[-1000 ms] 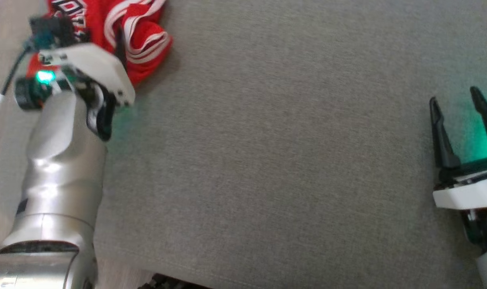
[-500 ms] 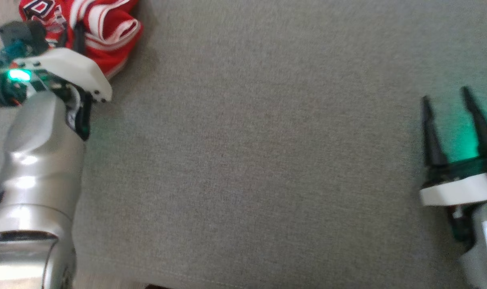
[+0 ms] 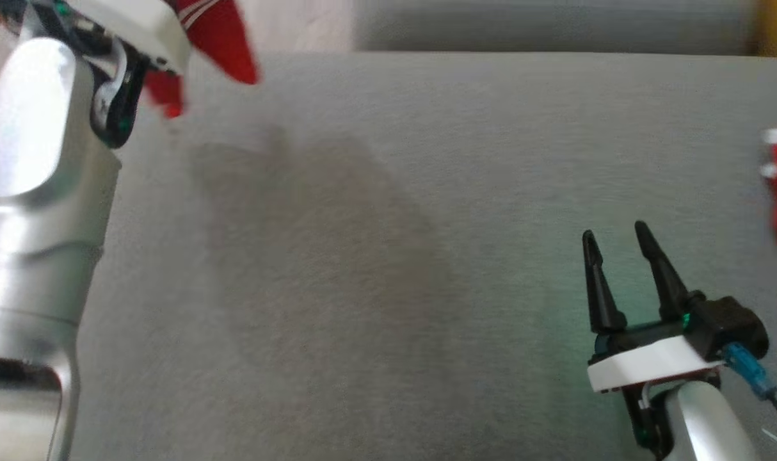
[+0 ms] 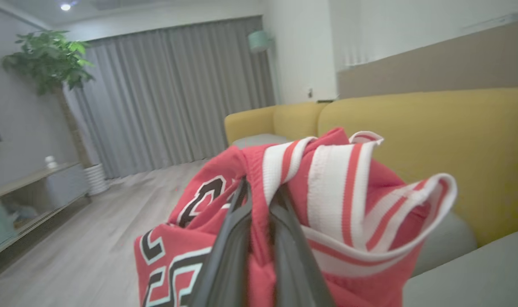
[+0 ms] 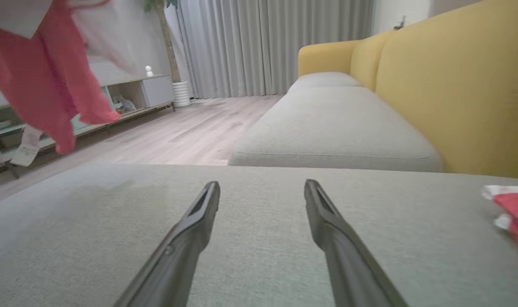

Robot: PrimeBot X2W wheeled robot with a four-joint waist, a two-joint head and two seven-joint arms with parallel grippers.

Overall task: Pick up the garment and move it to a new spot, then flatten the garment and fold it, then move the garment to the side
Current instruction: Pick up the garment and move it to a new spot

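Hanging from the left end effector [image 4: 259,189], pinched tight on its fabric, the garment [image 4: 348,187] is clear of the grey cushion [image 3: 388,256]. Pickup looks done; placing, flattening, folding remain. Right end effector [image 3: 614,230] gapes empty.

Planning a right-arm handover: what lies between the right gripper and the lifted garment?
Only bare grey cushion, seen in the head view, between the right gripper and the garment.
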